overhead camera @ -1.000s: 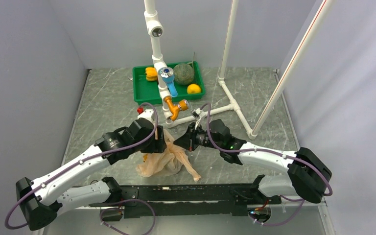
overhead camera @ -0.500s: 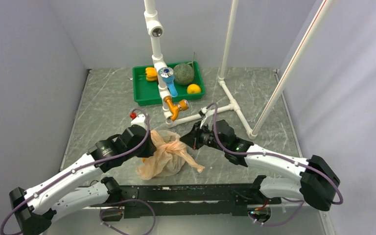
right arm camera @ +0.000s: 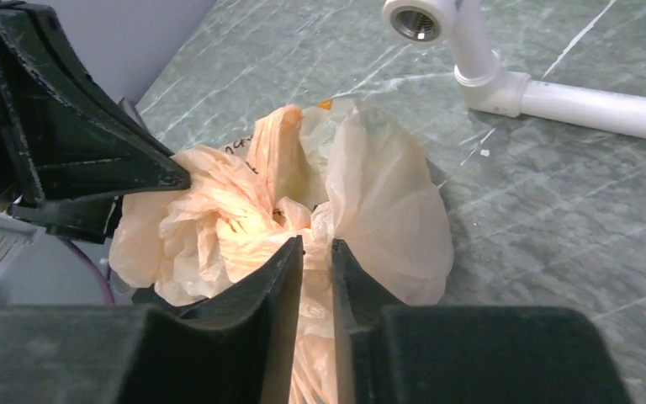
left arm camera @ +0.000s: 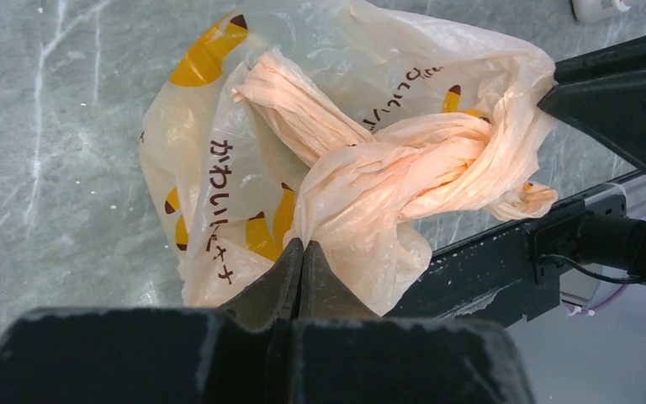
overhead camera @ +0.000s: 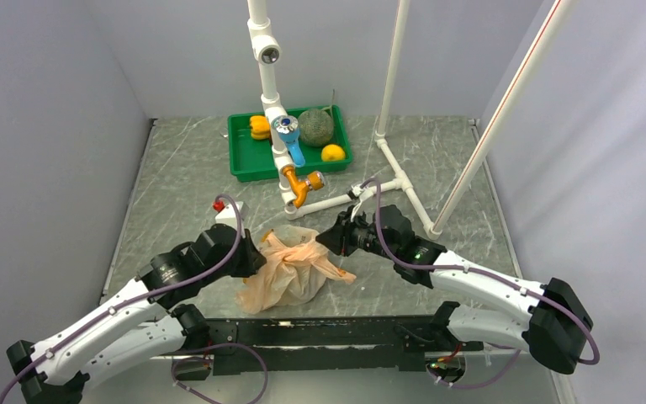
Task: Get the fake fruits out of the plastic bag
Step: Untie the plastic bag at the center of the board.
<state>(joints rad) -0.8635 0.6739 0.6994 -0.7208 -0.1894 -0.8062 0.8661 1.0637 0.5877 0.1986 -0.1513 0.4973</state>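
Observation:
The peach plastic bag (overhead camera: 290, 269) with banana prints lies bunched on the table between both arms, its handles twisted into a knot (left arm camera: 404, 164). No fake fruits show; the crumpled film hides whatever is inside. My left gripper (overhead camera: 256, 257) is at the bag's left side, its jaws (left arm camera: 303, 246) shut on a fold of film. My right gripper (overhead camera: 330, 240) is at the bag's right side. Its jaws (right arm camera: 317, 244) stand a narrow gap apart, with bag film (right arm camera: 378, 194) showing through the gap.
A green tray (overhead camera: 244, 160) at the back holds a netted melon (overhead camera: 316, 126), a yellow-orange pepper (overhead camera: 259, 127) and a small yellow round fruit (overhead camera: 332, 152). A white pipe frame (overhead camera: 336, 200) with an orange tap (overhead camera: 303, 183) stands just behind the bag. A black rail (overhead camera: 320, 330) runs along the near edge.
My left gripper closed on the bag and drew back toward the near left. The right gripper shifted right and its jaws parted a little. The bag slumped.

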